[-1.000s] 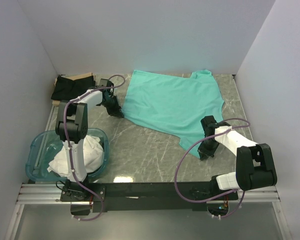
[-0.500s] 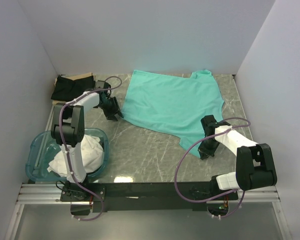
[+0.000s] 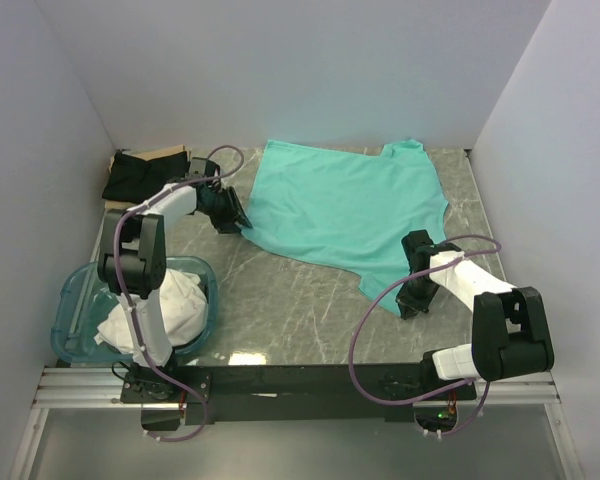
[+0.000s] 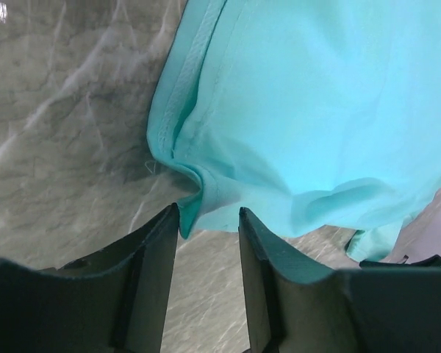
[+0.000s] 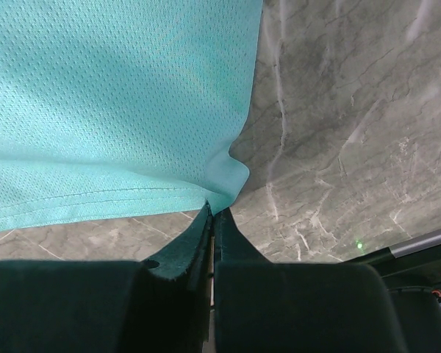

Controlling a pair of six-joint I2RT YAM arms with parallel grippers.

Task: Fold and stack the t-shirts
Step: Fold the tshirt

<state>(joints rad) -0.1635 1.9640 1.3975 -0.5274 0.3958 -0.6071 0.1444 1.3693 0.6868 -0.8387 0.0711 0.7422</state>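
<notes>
jaws of left gripper (image 4: 208, 218) apart, back at mint-teal shirt (image 3: 350, 205) corner; right gripper (image 5: 212, 214) stays clamped on hem.

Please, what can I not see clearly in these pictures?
- Top view: how many white shirts lie in the tub; they are bunched and the left arm crosses them.
- Top view: whether the black shirt is folded; dark and small.
- Right wrist view: how much of the mint shirt the shut right fingers hold; they cover it.
- Left wrist view: whether the open left fingers touch the shirt corner between them; the angle hides contact.
</notes>
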